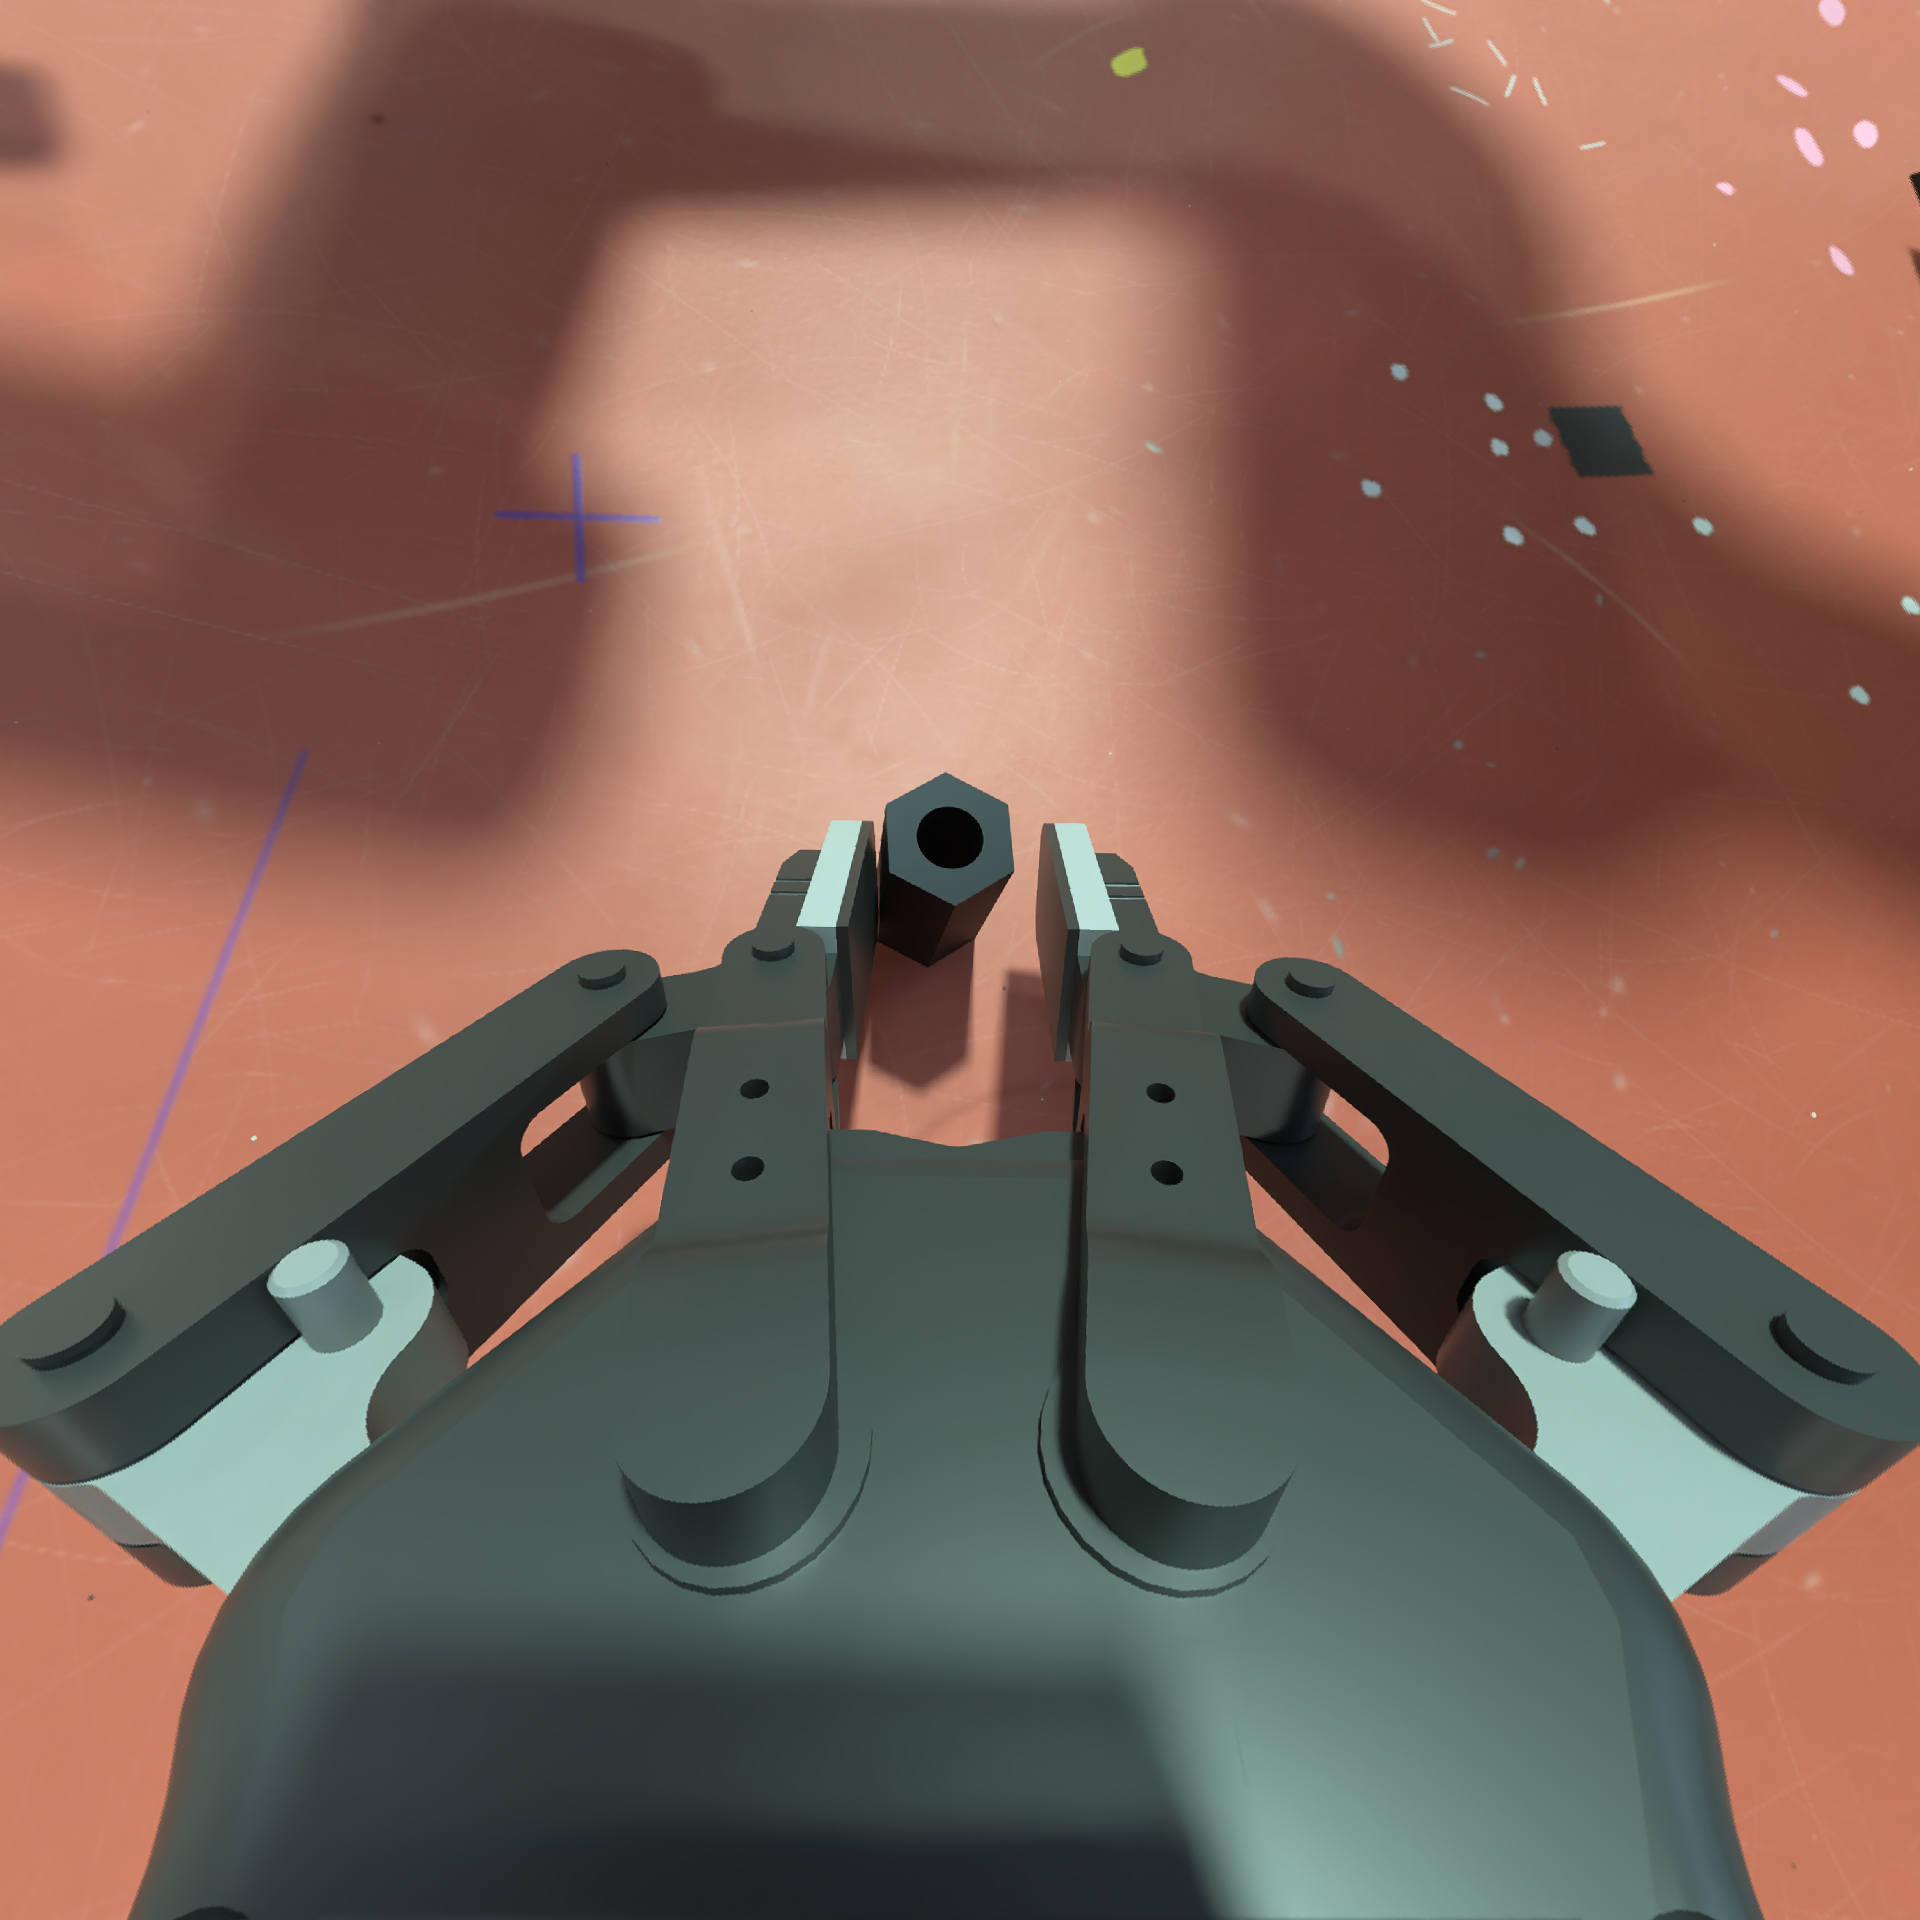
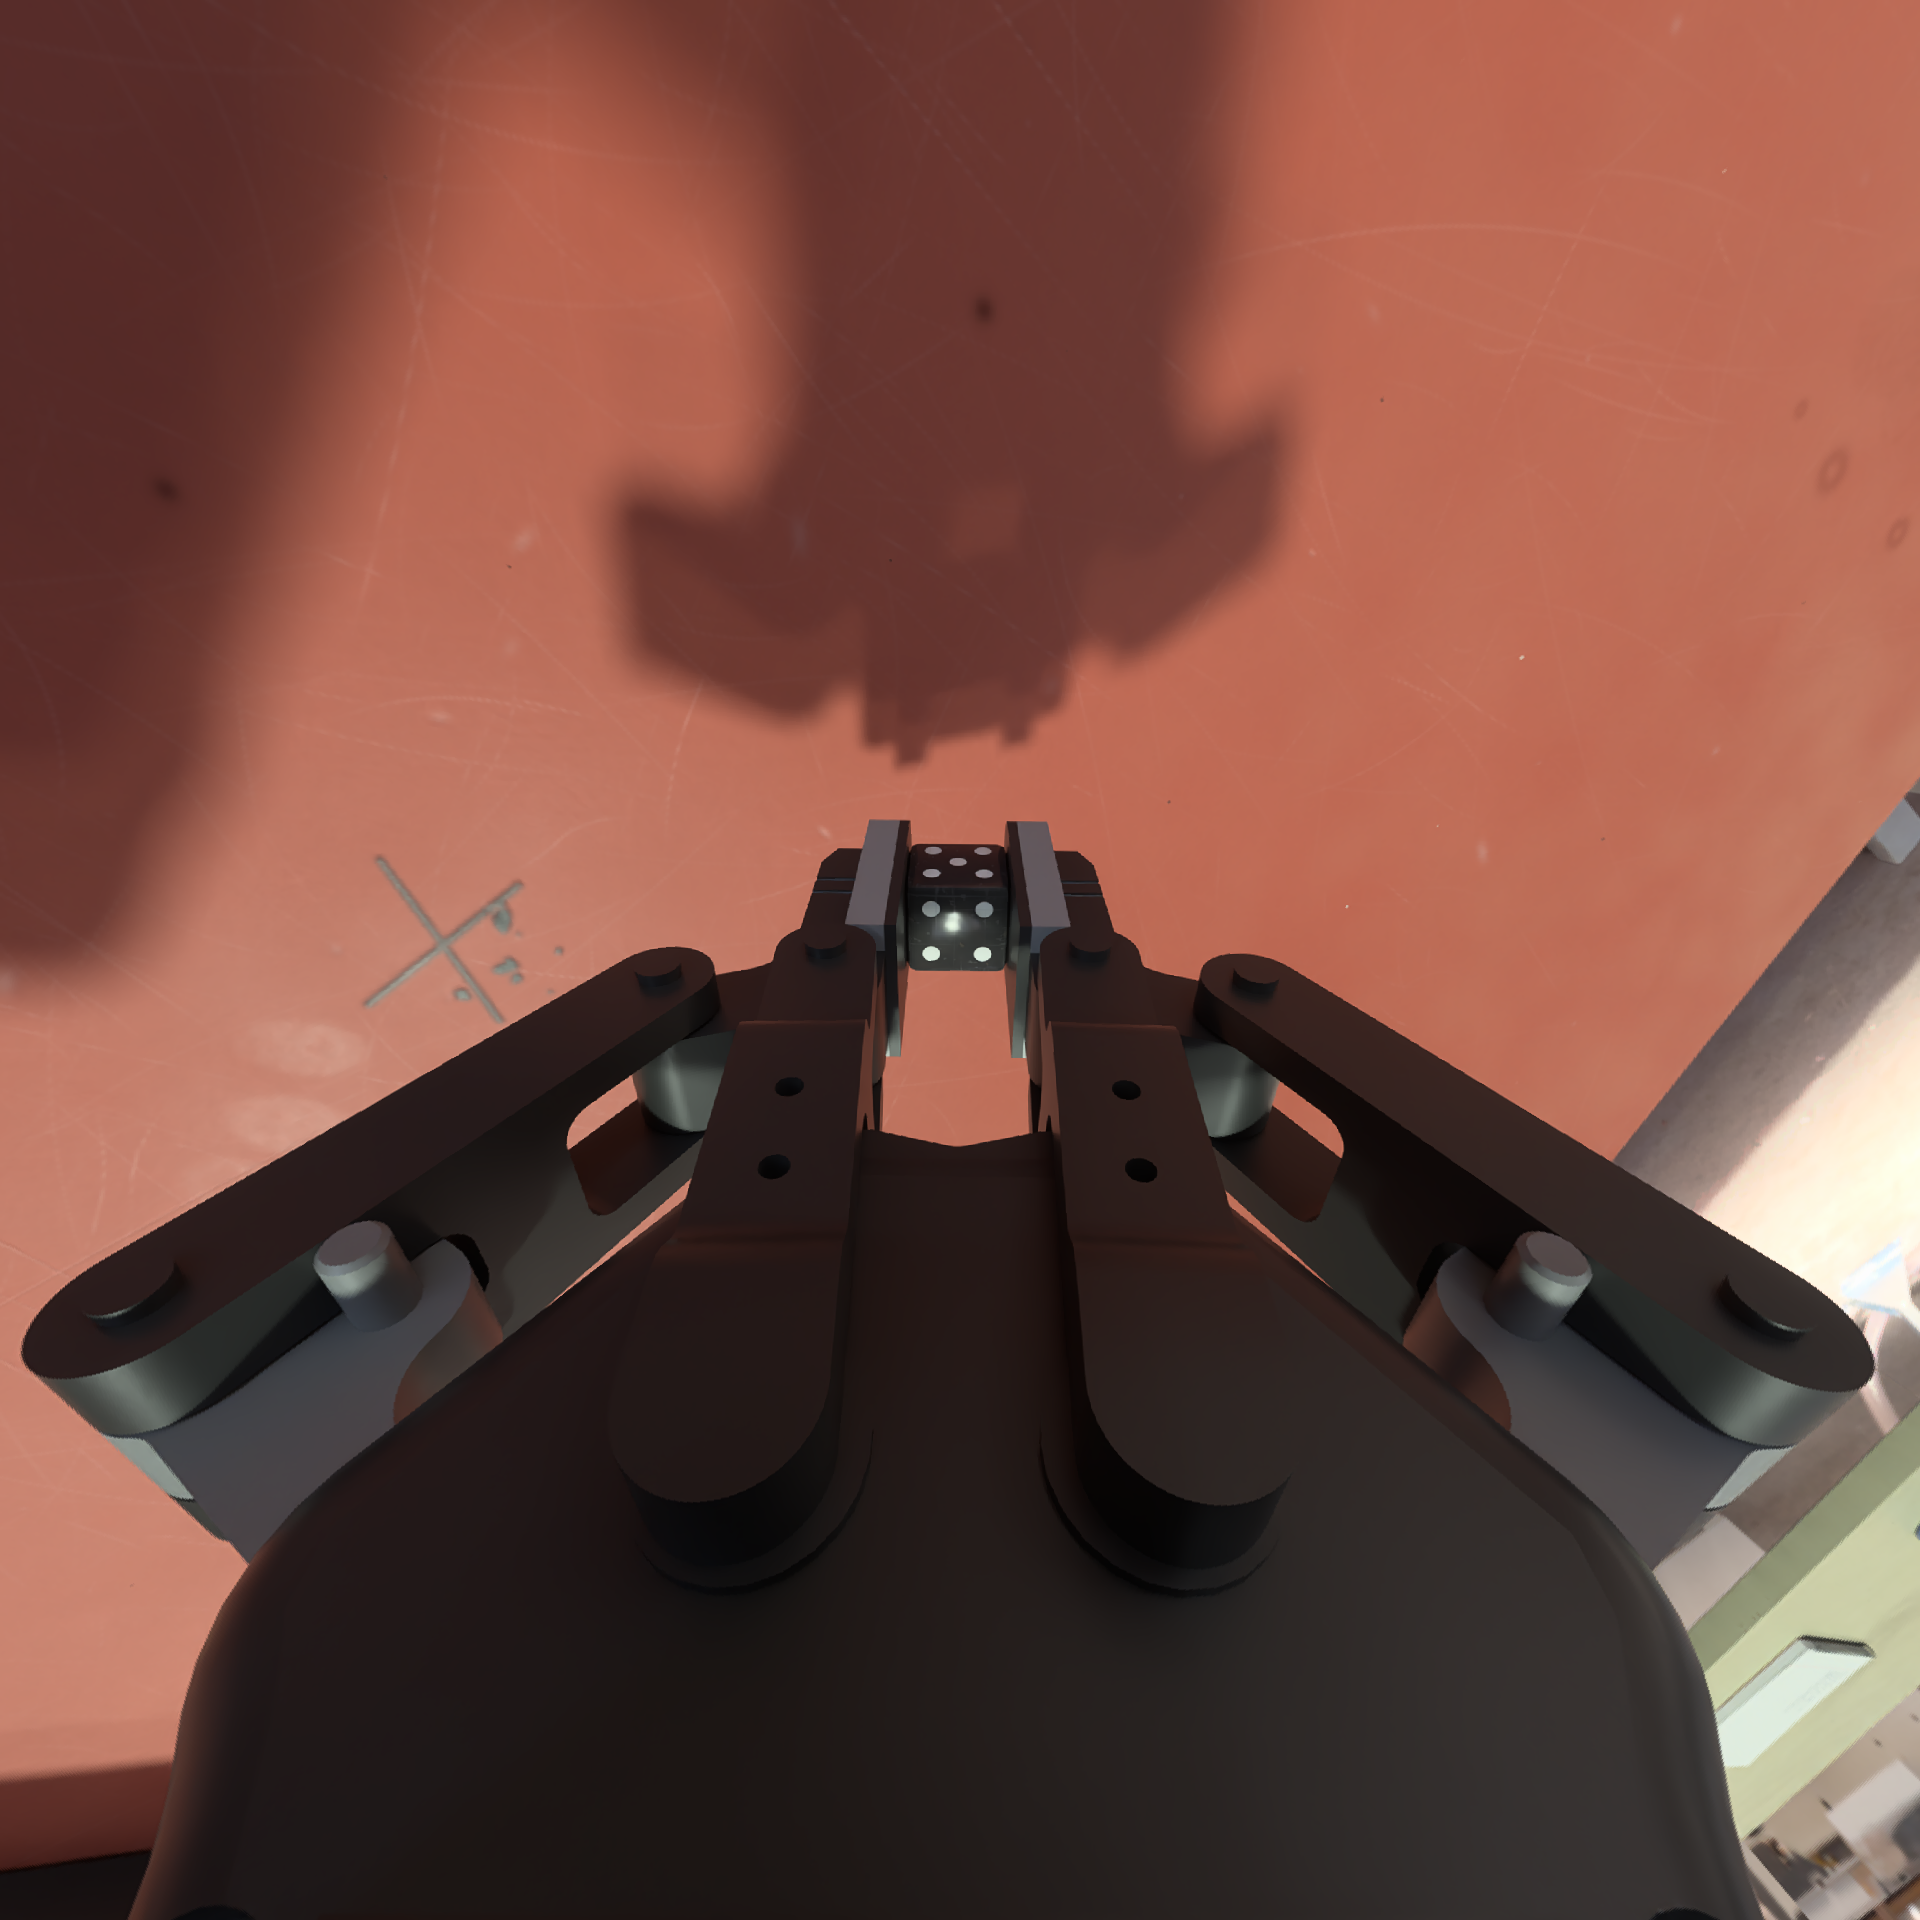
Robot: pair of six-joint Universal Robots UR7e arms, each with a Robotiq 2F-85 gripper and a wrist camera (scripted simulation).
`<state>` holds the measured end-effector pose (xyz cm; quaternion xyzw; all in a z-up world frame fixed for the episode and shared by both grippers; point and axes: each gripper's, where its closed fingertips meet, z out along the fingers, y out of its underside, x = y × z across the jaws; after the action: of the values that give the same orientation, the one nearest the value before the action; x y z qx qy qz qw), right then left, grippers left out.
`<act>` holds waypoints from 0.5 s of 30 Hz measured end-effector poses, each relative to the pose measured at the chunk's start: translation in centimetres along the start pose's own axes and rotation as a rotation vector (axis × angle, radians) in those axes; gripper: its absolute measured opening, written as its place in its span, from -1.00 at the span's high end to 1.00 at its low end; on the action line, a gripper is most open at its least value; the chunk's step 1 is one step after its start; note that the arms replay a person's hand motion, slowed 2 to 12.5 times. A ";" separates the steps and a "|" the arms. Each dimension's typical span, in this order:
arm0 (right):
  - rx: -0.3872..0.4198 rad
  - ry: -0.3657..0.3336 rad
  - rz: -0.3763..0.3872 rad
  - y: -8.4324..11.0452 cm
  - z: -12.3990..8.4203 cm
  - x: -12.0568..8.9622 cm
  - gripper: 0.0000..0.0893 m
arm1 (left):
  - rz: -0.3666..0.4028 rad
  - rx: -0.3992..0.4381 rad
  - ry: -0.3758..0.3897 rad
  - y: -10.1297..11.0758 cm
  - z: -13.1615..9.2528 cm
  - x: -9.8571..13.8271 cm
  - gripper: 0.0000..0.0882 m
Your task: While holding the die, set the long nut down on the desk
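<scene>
The long nut [image 1: 945, 868] is a dark hexagonal sleeve with a round bore. It stands upright between the fingers of my left gripper [image 1: 956, 836], and its shadow joins its base on the desk [image 1: 935, 468]. The left gripper is open: the left pad [image 1: 836, 873] is at the nut's side, and the right pad [image 1: 1081, 878] stands apart from it with a visible gap. My right gripper [image 2: 958, 844] is shut on the die [image 2: 956, 914], a black cube with white pips. It holds the die well above the desk [image 2: 1455, 416], where its shadow falls far ahead.
The desk is a scratched salmon-red surface. In the left wrist view a purple cross [image 1: 578, 516], a purple line [image 1: 208, 997], a small dark square [image 1: 1598, 441] and paint specks mark it. In the right wrist view a grey cross [image 2: 447, 940] lies left, and the desk edge [image 2: 1756, 997] runs at right.
</scene>
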<state>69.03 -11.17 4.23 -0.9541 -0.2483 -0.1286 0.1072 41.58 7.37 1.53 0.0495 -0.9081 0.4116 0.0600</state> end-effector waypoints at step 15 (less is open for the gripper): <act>-0.056 -0.062 -0.020 0.8 1.3 -0.1 0.64 | -0.004 0.003 0.007 0.0 0.0 0.1 0.36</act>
<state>69.62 -11.53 2.87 -0.9577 -0.2575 -0.1072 0.0713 41.54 7.37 1.57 0.0498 -0.9070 0.4132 0.0639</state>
